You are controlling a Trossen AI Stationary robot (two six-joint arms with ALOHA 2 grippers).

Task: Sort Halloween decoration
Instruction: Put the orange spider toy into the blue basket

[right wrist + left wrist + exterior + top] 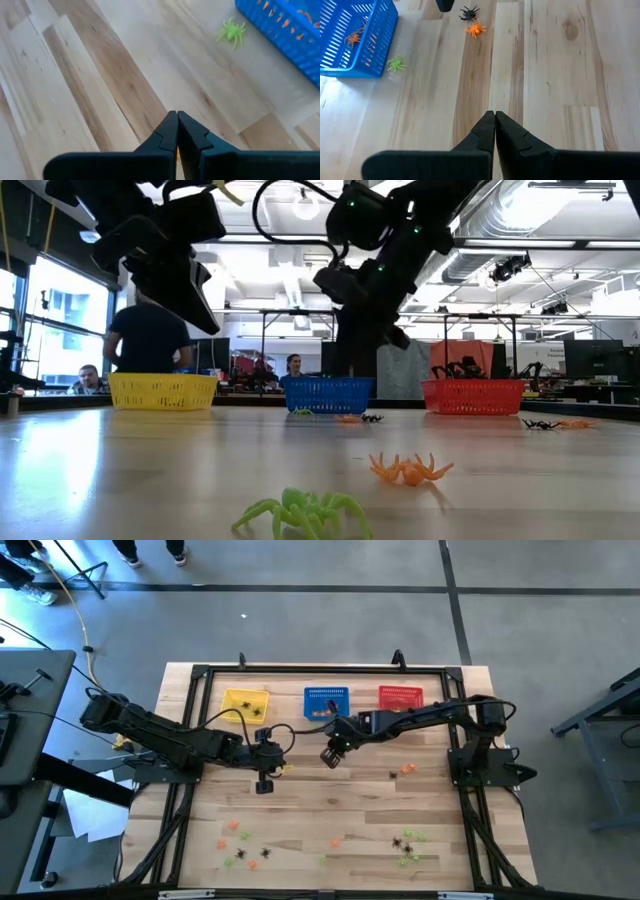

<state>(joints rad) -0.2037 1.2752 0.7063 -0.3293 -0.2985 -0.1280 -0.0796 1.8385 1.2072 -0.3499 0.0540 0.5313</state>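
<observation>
Tiny plastic spiders lie scattered on the wooden table. Orange, black and green ones (245,840) sit near the near edge, and more (405,843) to the right. A green spider (231,31) lies beside the blue basket (326,702), which has orange spiders in it. A black spider (469,12) and an orange spider (476,29) lie together. My left gripper (495,117) hovers shut above bare wood mid-table (265,780). My right gripper (176,116) is shut, raised just nearer than the blue basket (330,755). My right gripper shows only a thin orange sliver (176,149) past its shut fingers, part of a spider lying on the table. The fingers hide the rest.
A yellow basket (246,703) and a red basket (400,697) flank the blue one along the far edge. An orange spider (408,768) and a black spider (393,775) lie right of centre. People stand in the room beyond the table (150,335).
</observation>
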